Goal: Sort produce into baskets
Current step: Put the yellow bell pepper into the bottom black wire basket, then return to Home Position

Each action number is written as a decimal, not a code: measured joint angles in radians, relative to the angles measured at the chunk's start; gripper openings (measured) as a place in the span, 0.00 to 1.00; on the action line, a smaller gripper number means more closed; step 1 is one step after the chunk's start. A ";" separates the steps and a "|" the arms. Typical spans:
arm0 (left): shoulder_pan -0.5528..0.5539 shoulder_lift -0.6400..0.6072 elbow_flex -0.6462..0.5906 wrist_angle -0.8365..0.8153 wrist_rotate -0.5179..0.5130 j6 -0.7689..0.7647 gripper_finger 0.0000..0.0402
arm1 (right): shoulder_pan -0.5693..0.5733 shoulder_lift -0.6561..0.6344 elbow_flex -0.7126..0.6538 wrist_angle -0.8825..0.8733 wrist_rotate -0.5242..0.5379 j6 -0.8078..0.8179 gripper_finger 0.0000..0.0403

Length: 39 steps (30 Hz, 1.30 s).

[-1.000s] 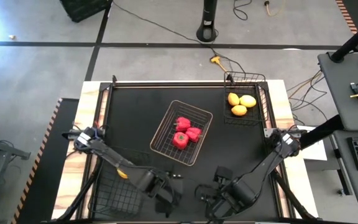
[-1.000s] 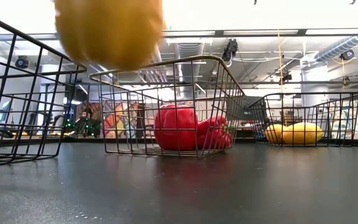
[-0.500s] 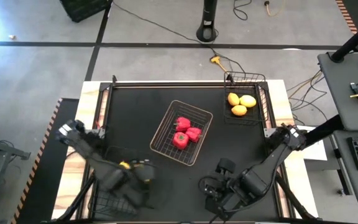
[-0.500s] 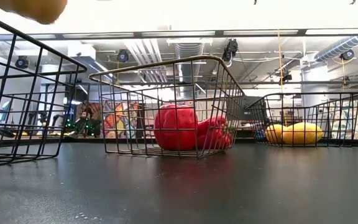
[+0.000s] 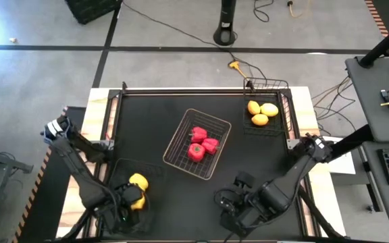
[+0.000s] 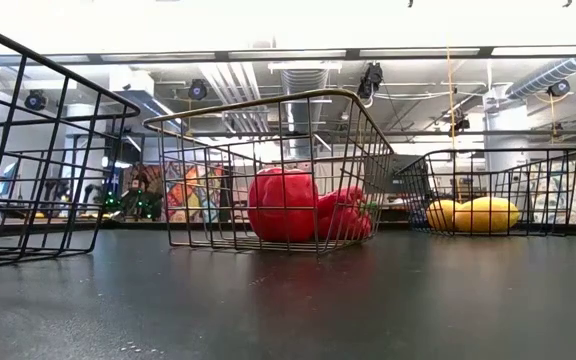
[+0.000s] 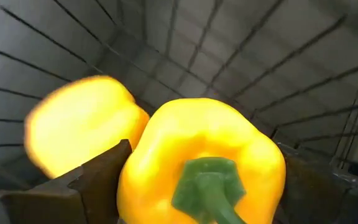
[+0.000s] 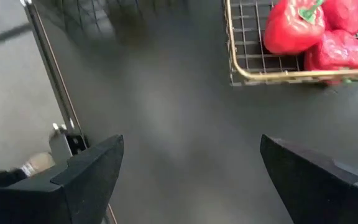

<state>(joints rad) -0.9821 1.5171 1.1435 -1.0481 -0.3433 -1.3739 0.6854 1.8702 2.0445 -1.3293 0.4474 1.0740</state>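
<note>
Holding a yellow pepper point(image 7: 204, 168), left hand point(image 5: 128, 206); right hand point(image 8: 191, 180) open, empty.

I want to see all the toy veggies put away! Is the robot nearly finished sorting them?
Nearly. The three red peppers sit in the pale wire basket, and the three lemons in a black basket. One yellow pepper lies in the near black basket. The left gripper holds the last yellow pepper over it, not yet let go. The right gripper is open and empty.

Black table point(image 5: 147, 128) with three baskets point(image 5: 196, 143)
</note>
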 joint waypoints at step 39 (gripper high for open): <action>0.127 -0.360 0.107 0.383 -0.400 0.501 0.96 | -0.363 -0.318 -0.091 0.152 -0.003 -0.698 0.06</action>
<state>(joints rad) -0.8548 1.1576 1.2510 -0.6655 -0.7429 -0.8725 0.3229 1.5520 1.9540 -1.1778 0.4442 0.3760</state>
